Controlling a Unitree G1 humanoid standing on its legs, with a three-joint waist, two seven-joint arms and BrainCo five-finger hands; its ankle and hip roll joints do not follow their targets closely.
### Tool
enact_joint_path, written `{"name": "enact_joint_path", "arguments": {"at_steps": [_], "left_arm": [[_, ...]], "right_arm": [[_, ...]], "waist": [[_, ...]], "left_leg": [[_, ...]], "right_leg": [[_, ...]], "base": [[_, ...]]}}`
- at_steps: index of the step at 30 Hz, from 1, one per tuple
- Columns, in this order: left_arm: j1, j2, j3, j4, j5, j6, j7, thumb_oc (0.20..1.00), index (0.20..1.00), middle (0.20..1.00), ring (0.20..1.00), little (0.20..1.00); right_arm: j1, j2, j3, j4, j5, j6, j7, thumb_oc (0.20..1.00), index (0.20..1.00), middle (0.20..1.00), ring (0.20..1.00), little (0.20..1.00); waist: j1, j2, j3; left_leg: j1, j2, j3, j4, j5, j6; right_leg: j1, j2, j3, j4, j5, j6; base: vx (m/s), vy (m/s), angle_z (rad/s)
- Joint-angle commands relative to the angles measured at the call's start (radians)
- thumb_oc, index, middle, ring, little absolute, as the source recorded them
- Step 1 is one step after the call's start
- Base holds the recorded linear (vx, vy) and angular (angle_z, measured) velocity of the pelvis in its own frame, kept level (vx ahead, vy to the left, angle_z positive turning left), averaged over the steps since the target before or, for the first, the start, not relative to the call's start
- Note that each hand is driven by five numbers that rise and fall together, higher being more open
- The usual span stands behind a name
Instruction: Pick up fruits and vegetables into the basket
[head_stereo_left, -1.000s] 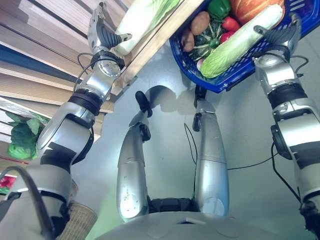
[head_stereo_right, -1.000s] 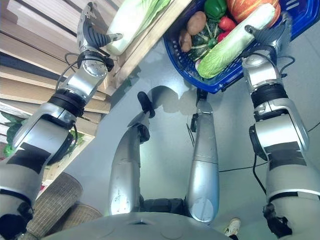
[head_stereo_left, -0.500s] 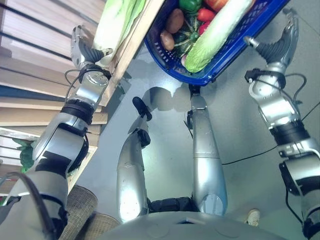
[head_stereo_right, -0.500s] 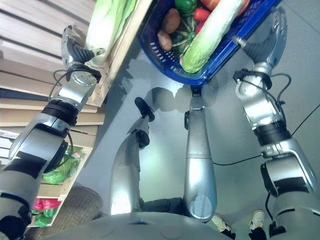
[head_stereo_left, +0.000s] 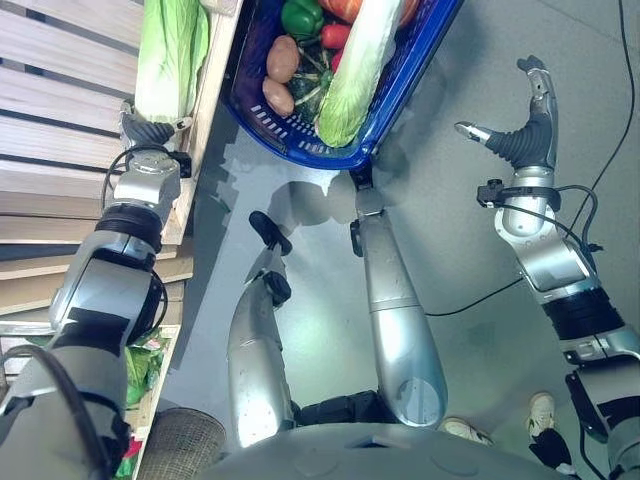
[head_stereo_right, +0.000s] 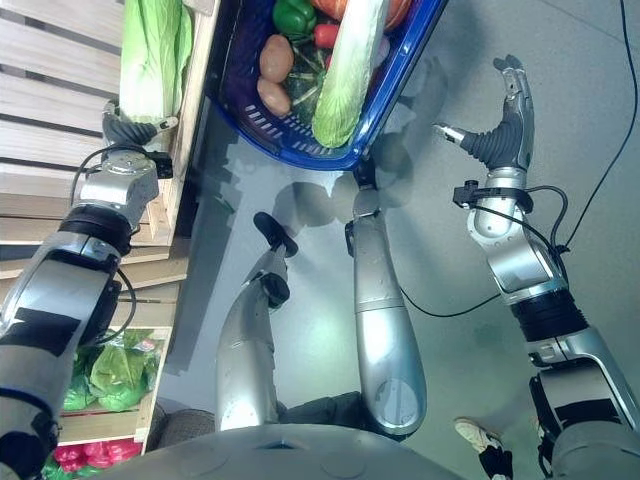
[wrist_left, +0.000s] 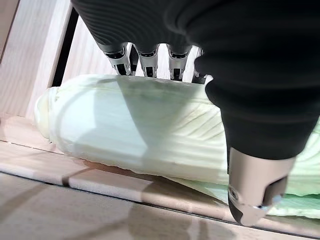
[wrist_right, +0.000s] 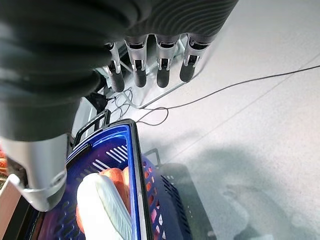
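Note:
A blue basket (head_stereo_left: 395, 95) stands on the grey floor, holding a long napa cabbage (head_stereo_left: 355, 70), potatoes (head_stereo_left: 283, 58), a green pepper (head_stereo_left: 300, 15) and other vegetables. A second napa cabbage (head_stereo_left: 165, 55) lies on the wooden shelf at the left. My left hand (head_stereo_left: 150, 130) sits at its pale stem end. In the left wrist view the straight fingers (wrist_left: 145, 60) reach over this cabbage (wrist_left: 140, 130), while the thumb (wrist_left: 252, 190) stays on the near side. My right hand (head_stereo_left: 525, 145) hangs open over bare floor, to the right of the basket and apart from its rim (wrist_right: 137, 165).
The slatted wooden shelf (head_stereo_left: 60, 150) runs down the left side, its front edge close to the basket. Leafy greens (head_stereo_right: 110, 370) fill a lower crate. A person's shoe (head_stereo_left: 543, 410) stands on the floor at the lower right.
The camera has swung, so the whole scene has shifted. My right hand has come away from the basket's rim toward the right. My left hand stays at the shelf cabbage.

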Motion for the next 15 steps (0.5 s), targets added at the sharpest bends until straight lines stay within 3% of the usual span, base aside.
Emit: {"name": "enact_joint_path", "arguments": {"at_steps": [1, 8, 15], "left_arm": [[0.05, -0.066, 0.031, 0.105, -0.126, 0.034, -0.188, 1.0, 1.0, 1.0, 1.0, 1.0], [0.055, -0.057, 0.036, 0.127, -0.116, 0.065, -0.17, 1.0, 1.0, 1.0, 1.0, 1.0], [0.021, -0.032, 0.026, 0.191, -0.054, 0.152, -0.093, 1.0, 1.0, 1.0, 1.0, 1.0]], "right_arm": [[0.055, 0.003, -0.008, -0.063, -0.006, -0.034, 0.012, 1.0, 1.0, 1.0, 1.0, 1.0], [0.079, 0.003, -0.003, -0.072, 0.031, -0.031, 0.039, 1.0, 1.0, 1.0, 1.0, 1.0], [0.088, 0.002, 0.006, -0.066, 0.076, -0.044, 0.043, 1.0, 1.0, 1.0, 1.0, 1.0]], "waist": [[-0.064, -0.015, -0.041], [-0.067, -0.028, -0.041], [-0.068, -0.049, -0.041]], "left_leg": [[-0.075, 0.008, 0.023, 0.153, -0.07, -0.005], [-0.086, 0.014, 0.027, 0.166, -0.076, 0.0], [-0.115, 0.024, 0.021, 0.196, -0.088, 0.005]], "right_leg": [[0.059, 0.037, -0.012, 0.056, -0.118, 0.021], [0.056, 0.04, -0.012, 0.052, -0.117, 0.018], [0.041, 0.044, -0.013, 0.059, -0.118, 0.014]], "base": [[0.0, 0.0, 0.0], [0.0, 0.0, 0.0], [0.0, -0.008, -0.02]]}}
